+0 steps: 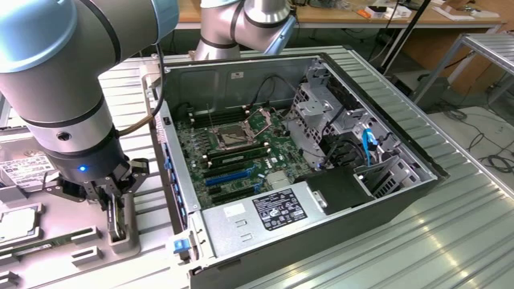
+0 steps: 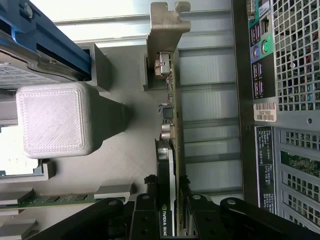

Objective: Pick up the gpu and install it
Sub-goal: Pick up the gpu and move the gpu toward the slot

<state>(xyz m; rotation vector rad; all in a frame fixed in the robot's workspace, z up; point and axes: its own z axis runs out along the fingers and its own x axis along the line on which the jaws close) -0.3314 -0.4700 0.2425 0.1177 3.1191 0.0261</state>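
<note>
Black tool vertical, opening around gpu

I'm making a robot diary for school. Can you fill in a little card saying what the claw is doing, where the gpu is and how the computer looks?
claw: opening around the gpu, fingers beside both its flat sides
gpu position: standing on edge in a grey holder
gpu location: outside the computer case, to the exterior view's left of it
computer case: side open, motherboard showing
job so far: gpu between the fingers, not yet in the case
</note>
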